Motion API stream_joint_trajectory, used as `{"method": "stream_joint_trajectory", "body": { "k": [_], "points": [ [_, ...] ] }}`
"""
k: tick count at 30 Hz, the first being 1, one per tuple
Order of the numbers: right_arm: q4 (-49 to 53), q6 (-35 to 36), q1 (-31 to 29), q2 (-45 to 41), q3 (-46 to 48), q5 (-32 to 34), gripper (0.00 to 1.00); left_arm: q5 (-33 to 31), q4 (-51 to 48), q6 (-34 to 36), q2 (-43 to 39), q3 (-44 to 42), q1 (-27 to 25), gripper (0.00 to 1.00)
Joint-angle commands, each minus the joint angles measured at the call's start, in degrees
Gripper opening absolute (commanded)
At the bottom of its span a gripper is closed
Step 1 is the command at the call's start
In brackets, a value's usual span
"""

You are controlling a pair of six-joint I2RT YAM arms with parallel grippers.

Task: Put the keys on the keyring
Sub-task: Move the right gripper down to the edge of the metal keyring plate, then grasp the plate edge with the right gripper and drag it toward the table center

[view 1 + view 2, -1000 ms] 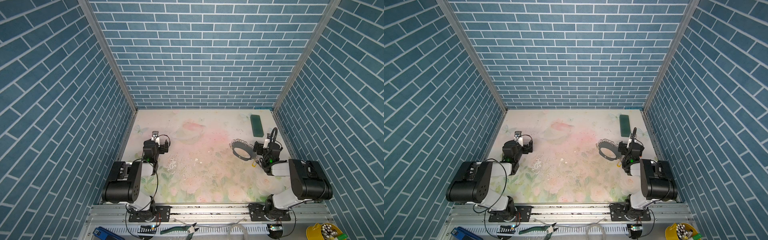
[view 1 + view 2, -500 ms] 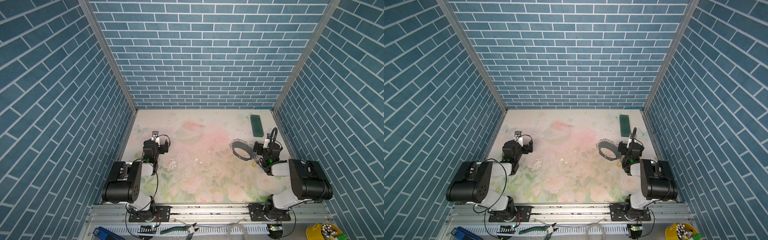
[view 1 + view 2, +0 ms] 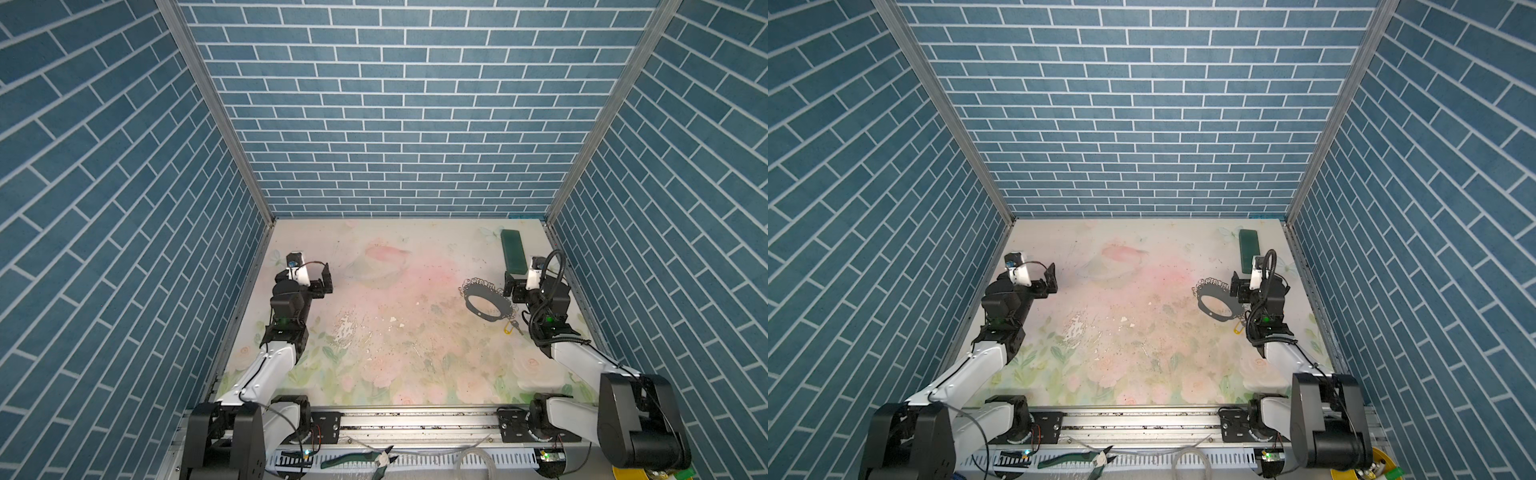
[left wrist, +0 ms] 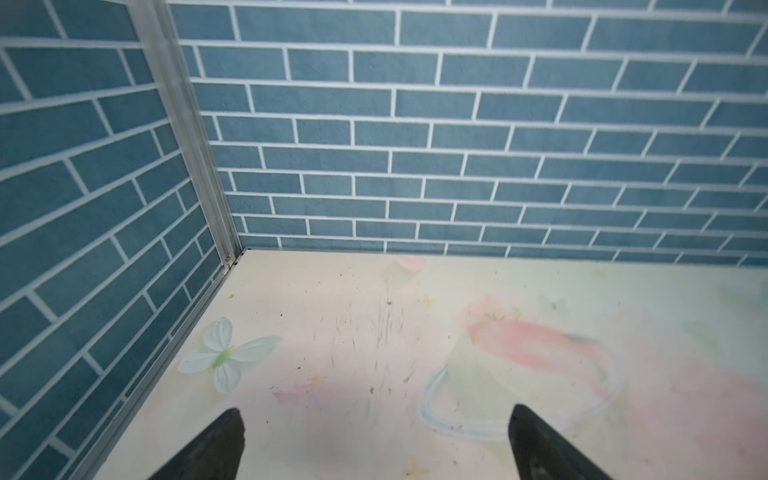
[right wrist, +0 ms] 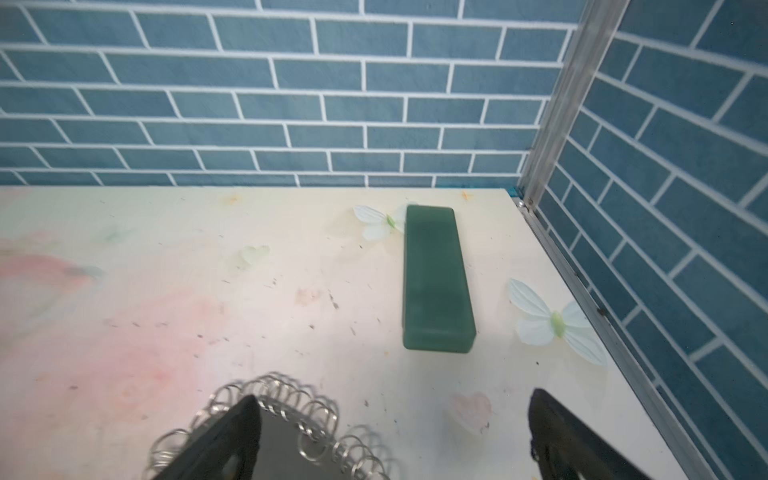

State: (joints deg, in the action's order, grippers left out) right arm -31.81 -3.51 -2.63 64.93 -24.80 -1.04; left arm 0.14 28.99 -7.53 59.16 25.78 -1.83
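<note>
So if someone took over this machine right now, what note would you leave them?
The left gripper is open and empty, above the left side of the table.
The right gripper is open and empty, with one finger over the keyring.
The keyring lies flat on the right. The yellow key lies at its near edge; it is too small to tell if it is hooked on. I cannot make out the red key.
Done: nothing certain. Left: both keys onto the keyring.
</note>
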Motion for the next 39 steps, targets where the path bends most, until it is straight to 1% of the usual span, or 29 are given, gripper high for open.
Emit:
{"method": "stream_joint_trajectory", "body": {
  "k": [1,4,6,7,8,9,10,11,14,16,19,21,24,27,32,39],
  "points": [
    [12.4,-12.2,-0.1,-6.9,-6.1,-2.0,0.99,-3.1,-15.7,-15.7,-3.7,4.4,-0.2,1.0],
    [24.6,-22.7,0.0,-12.1,-9.4,1.9,0.99,-3.5,-21.0,-24.3,-6.3,4.3,-0.2,1.0],
    [31.9,-31.4,0.0,-14.4,-9.0,7.7,0.99,-5.2,-23.6,-32.4,-8.1,1.2,-0.2,1.0],
    [32.8,-31.9,0.4,-15.0,-8.3,7.0,0.99,-5.7,-22.6,-35.6,-8.8,-1.1,-0.1,1.0],
    [32.8,-29.6,0.5,-15.3,-7.7,3.6,0.97,-4.4,-18.6,-37.1,-9.5,-4.0,0.1,1.0],
    [33.5,-27.8,0.5,-14.9,-7.7,0.7,0.96,-1.7,-12.9,-37.3,-9.5,-6.9,0.2,0.99],
    [34.7,-27.5,0.4,-14.2,-8.0,-1.7,0.96,0.7,-9.2,-36.6,-9.1,-8.3,0.2,1.0],
    [36.4,-27.7,0.4,-12.7,-8.7,-3.5,0.96,3.5,-8.2,-34.9,-8.3,-8.2,0.2,1.0],
    [41.6,-27.2,-0.5,-6.1,-11.9,-9.6,0.97,10.2,-15.5,-30.4,-2.9,-2.5,-0.7,0.99],
    [44.1,-26.2,-2.5,-1.4,-13.8,-10.9,0.97,12.0,-17.1,-28.9,1.5,-0.3,-3.1,0.99],
    [45.3,-24.8,-6.7,4.7,-16.1,-10.1,0.97,11.7,-16.0,-25.0,7.1,0.9,-9.3,1.0],
    [45.1,-24.7,-9.1,8.7,-17.4,-9.6,0.97,9.7,-18.3,-20.7,10.0,2.7,-13.3,1.0],
    [45.3,-25.0,-11.3,14.4,-19.9,-9.3,0.98,8.3,-19.4,-16.0,12.4,3.3,-16.6,1.0],
    [45.9,-25.8,-13.1,18.7,-22.3,-8.4,0.98,8.7,-17.0,-14.3,13.6,2.1,-17.7,1.0],
    [46.9,-27.5,-15.2,23.7,-24.4,-7.0,0.98,10.5,-12.6,-14.3,14.3,1.0,-18.1,1.0],
    [47.9,-29.7,-18.6,30.5,-27.4,-6.1,0.98,11.3,-12.9,-14.4,12.9,1.0,-18.5,1.0]
  ]
}}
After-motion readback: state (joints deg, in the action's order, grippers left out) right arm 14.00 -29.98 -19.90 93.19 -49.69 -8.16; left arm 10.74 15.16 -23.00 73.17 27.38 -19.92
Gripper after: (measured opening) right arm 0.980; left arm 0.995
